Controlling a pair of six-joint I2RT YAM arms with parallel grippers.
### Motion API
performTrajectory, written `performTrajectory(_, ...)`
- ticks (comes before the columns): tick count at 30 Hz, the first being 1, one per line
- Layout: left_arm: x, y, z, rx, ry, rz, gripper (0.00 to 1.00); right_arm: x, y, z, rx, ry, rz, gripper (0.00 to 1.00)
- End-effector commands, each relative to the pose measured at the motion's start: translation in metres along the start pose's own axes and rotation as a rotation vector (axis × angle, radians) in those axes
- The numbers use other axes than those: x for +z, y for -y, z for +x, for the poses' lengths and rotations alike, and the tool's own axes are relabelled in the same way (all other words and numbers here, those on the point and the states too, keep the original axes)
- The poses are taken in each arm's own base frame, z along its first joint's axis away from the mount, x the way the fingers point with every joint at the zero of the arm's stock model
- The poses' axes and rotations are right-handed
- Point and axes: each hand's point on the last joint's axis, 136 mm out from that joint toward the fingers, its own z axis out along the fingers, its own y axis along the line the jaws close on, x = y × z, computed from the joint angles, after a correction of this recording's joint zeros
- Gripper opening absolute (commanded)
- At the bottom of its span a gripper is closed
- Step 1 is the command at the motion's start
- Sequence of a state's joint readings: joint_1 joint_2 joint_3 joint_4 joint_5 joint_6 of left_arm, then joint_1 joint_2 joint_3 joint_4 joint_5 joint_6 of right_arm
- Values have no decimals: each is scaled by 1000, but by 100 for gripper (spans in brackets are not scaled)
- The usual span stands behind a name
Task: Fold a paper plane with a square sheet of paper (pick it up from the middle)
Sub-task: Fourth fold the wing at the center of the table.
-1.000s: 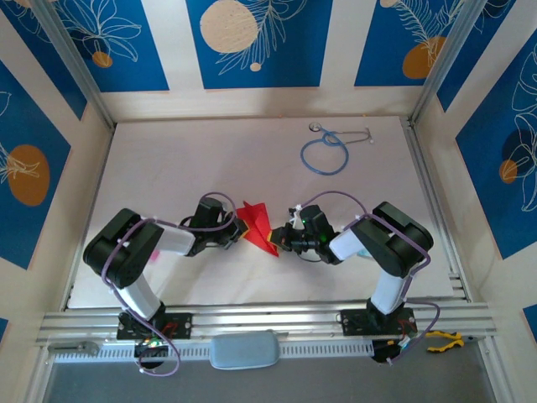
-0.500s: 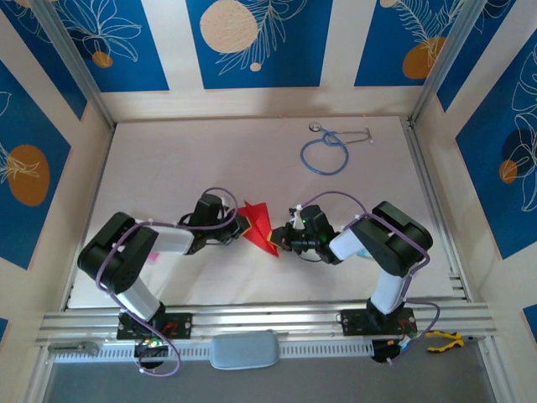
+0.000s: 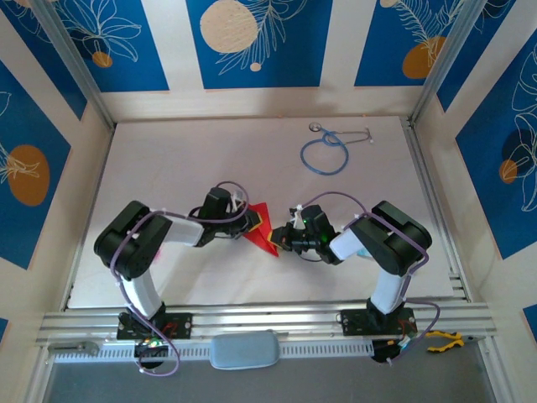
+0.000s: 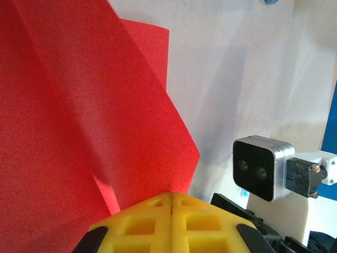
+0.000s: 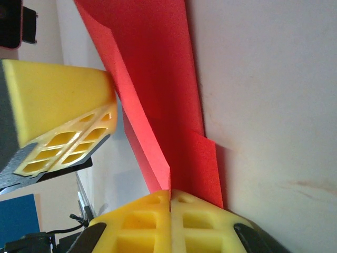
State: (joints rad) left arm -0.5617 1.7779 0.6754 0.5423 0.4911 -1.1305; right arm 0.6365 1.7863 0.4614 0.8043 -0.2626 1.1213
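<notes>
So the left tool (image 4: pixel 172 196) is pinching one edge of the red paper (image 3: pixel 259 227) and the right tool (image 5: pixel 170 192) is clamped on its near tip. The paper's part-folded and pointy, sitting between them at the near middle of the surface (image 3: pixel 168 168), well apart from the stethoscope (image 3: pixel 325 155).

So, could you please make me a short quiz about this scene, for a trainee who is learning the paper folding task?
1. True or false: the blue stethoscope lies on top of the red paper.
2. The red paper is: A) a flat unfolded square; B) folded, with creases; C) crumpled into a ball.
3. How do the jaws of the left end effector and the right end effector stand?
Key: 1 false, it lies apart, farther back on the table. 2 B. 3 both shut.
</notes>
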Motion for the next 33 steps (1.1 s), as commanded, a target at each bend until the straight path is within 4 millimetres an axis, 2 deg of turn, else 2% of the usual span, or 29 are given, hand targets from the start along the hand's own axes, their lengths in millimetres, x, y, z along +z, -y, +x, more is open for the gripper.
performTrajectory(1,7,11,1,34,-20,26,5,0,34,11,59,-19,97,3)
performTrajectory(7,12,3,0,20,-22,7,5,-1,33,11,61,-20,97,3)
performTrajectory(22,19,6,-1,27,-30,26,5,-2,36,10,74,-11,105,3)
performTrajectory(33,26,-9,4,4,-61,-14,5,-2,37,11,80,-14,107,3)
